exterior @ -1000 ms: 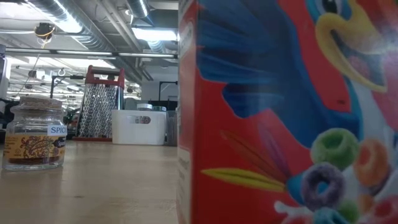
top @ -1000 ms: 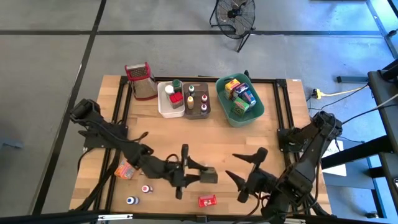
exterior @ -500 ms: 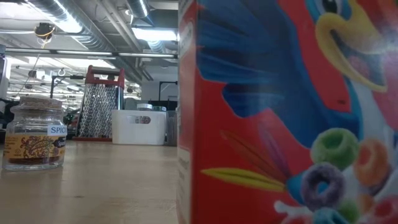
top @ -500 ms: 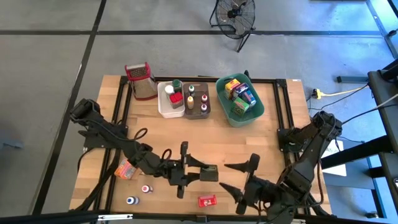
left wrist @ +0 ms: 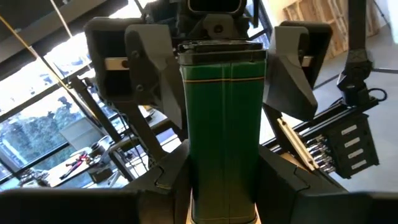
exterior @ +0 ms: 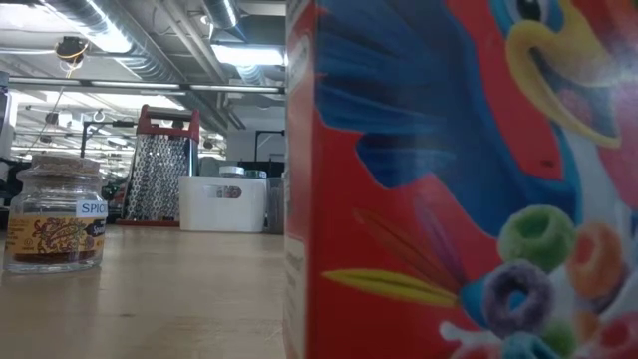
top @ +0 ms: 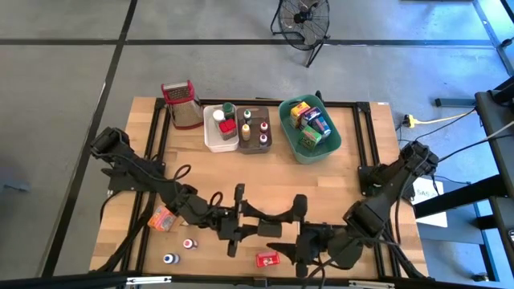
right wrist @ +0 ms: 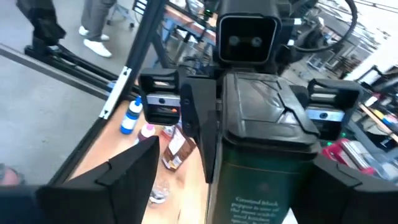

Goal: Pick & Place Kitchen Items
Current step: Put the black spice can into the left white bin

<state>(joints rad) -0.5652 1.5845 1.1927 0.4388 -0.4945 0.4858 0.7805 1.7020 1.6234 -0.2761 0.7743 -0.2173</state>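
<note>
My right gripper (top: pixel 287 229) has swung across since a second ago: then it stood over the tabletop (top: pixel 337 181) near 4 o'clock, well clear of the green tin (top: pixel 269 225); now its jaws stand wide on either side of that tin, coming from 3 o'clock. My left gripper (top: pixel 250 222) has stayed where it was, just below the middle of the tabletop, jaws clamped on the tin's flanks from the 9 o'clock side. The tin itself has not shifted.

Seen from my left wrist the green tin (left wrist: pixel 224 130) is a tall, flat-sided metal box, glossy dark green with thin gold lines down its face and a black rim at the far end. From my right wrist its lid is a black moulded plastic cap with a hinged flap, and pale writing sits on the green face, too small for me to read.

At 6 o'clock by the near edge lies a small red box (top: pixel 267 259); the low view fills with its bright printed card, a blue bird with a yellow beak and coloured cereal rings. At 7 o'clock stand two little bottles (top: pixel 178 251) and an orange packet (top: pixel 161 218). A glass jar (exterior: pixel 56 213) with a cork-coloured lid bears a label starting "SPIC". At 12 o'clock are the steel grater (top: pixel 182 104), the white bin (top: pixel 214 135), the brown bin (top: pixel 254 128) and the teal bin (top: pixel 309 129), all holding items.
</note>
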